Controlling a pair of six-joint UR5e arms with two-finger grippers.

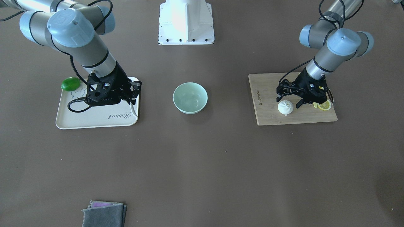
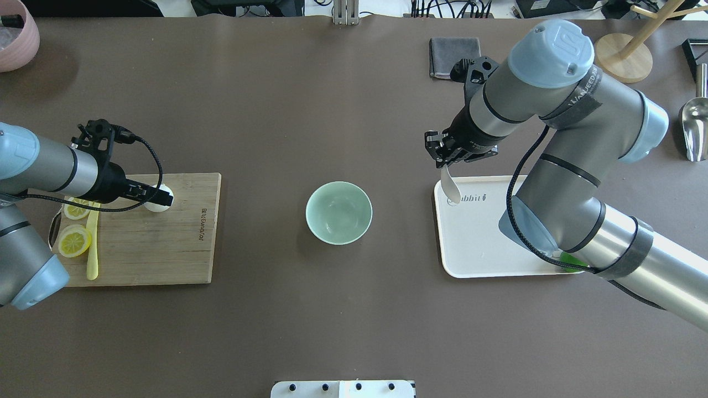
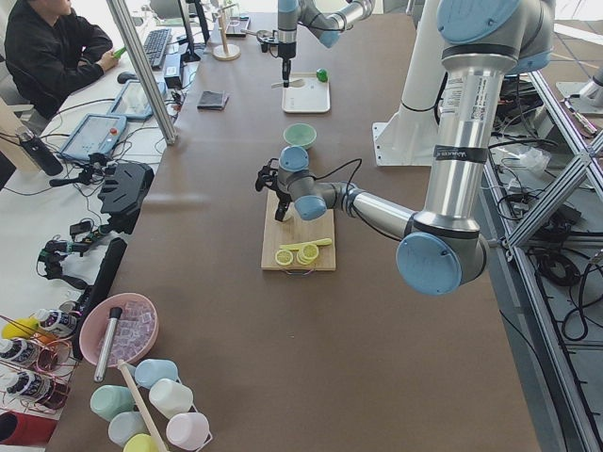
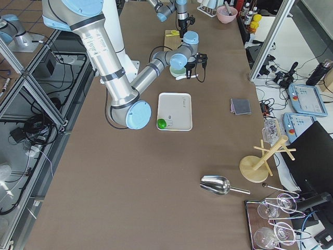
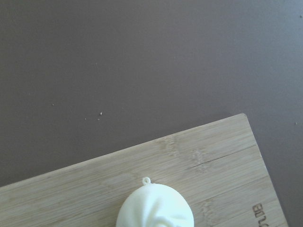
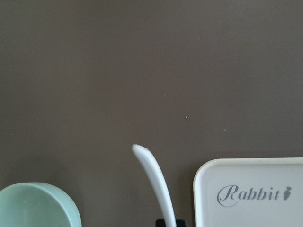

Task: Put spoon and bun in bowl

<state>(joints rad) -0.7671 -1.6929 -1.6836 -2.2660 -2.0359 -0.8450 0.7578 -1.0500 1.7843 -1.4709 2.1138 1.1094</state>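
Contact is plain on one side only. The right end effector [image 2: 444,163] is clamped tight on one end of the white glossy soup spoon [image 2: 450,185], which hangs from it over the edge of the cream rectangular plastic tray [image 2: 475,249] that faces the bowl. Whether the spoon's free end touches the tray cannot be told. A green lime [image 1: 70,84] lies at the tray's far corner, by the arm.

The round pale mint-green bowl [image 2: 318,193] stands upright on the brown tabletop [image 1: 202,164], midway between the tray and the rectangular bamboo cutting board [image 1: 268,94], well apart from both.

The left end effector [image 1: 288,101] is low over the board with its jaws spread wide, gripping nothing. The small round white steamed bun [image 1: 285,107] with its pleated top sits on the board just beside the fingertips; whether they touch it cannot be told. Yellow lemon slices [image 2: 75,241] and a thin pale-yellow knife [image 2: 93,243] lie at the board's other end.
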